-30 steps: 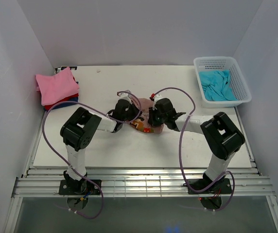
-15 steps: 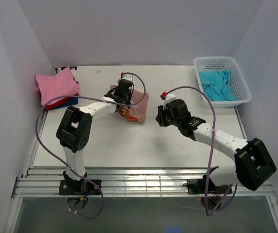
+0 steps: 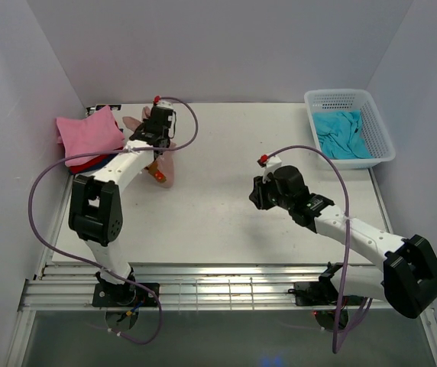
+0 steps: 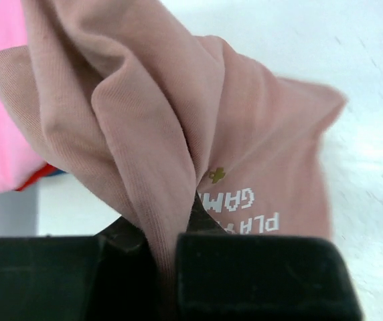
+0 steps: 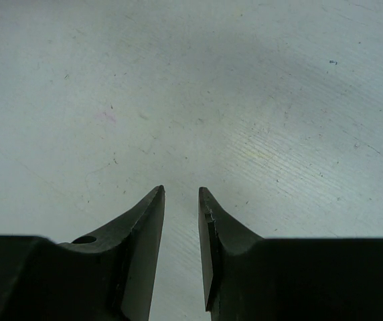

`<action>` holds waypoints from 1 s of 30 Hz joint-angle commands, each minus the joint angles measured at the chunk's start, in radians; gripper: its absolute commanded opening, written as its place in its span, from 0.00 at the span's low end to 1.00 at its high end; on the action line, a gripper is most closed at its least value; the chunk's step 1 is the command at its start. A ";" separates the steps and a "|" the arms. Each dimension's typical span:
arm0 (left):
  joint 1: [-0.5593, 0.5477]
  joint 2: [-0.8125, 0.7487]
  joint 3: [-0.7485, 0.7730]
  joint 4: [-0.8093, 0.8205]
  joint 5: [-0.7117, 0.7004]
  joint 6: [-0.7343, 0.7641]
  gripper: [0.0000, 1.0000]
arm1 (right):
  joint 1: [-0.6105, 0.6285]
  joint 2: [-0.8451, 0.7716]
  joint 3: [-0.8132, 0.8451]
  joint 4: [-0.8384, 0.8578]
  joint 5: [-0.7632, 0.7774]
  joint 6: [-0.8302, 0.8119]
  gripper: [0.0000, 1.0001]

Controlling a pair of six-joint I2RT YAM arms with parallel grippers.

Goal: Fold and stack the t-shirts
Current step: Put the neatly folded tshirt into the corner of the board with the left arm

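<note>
The left pincer (image 4: 168,231) is clamped tight on a bunched fold of the dusty rose t-shirt (image 4: 245,154). The cloth spreads away from the fingers in thick creases, and white lettering shows on it just beside the right finger. Seen from above, that shirt hangs off the pincer at the far left of the desk (image 3: 226,229), part of it draping toward the desk and part sticking out next to the folded stack. The stack sits against the left wall: a bright pink t-shirt (image 3: 89,134) on top, a red one (image 3: 81,163) peeking out under it and a dark blue edge (image 3: 114,157) below that.

The right pincer (image 5: 181,194) hovers low over bare desk near the middle, its fingers a narrow gap apart with nothing between them.

Well apart from both, in the far right corner, a turquoise t-shirt (image 3: 344,136) lies crumpled inside the white lattice basket (image 3: 341,95).
</note>
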 commanded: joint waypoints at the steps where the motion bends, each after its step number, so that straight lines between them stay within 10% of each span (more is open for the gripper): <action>1: 0.069 -0.086 0.096 0.028 -0.026 0.088 0.00 | 0.003 -0.030 -0.011 0.036 -0.050 -0.020 0.34; 30: 0.452 0.181 0.530 0.163 0.232 0.184 0.00 | 0.006 0.021 -0.037 0.082 -0.140 -0.018 0.34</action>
